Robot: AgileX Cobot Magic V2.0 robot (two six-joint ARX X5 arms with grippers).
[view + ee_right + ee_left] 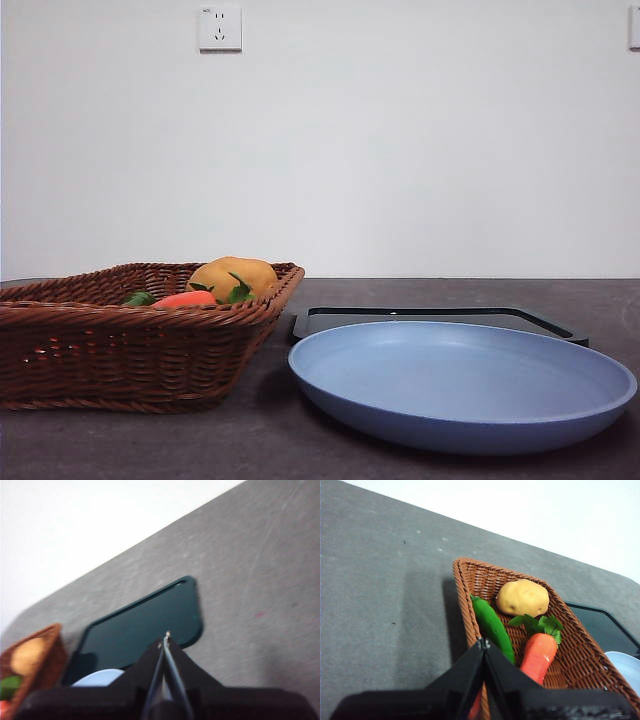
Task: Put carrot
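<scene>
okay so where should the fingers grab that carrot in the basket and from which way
Probably across the carrot's thick orange body, just below its leaves, coming from above: it lies flat in the wicker basket, whose walls block the sides, with a green pepper close alongside.

Wicker basket (pixel 130 345) at table's (pixel 480 292) left holds carrot (pixel 186 299) and potato (pixel 233 274); blue plate (pixel 460 385) overlaps black tray (pixel 440 318) beside it.
</scene>
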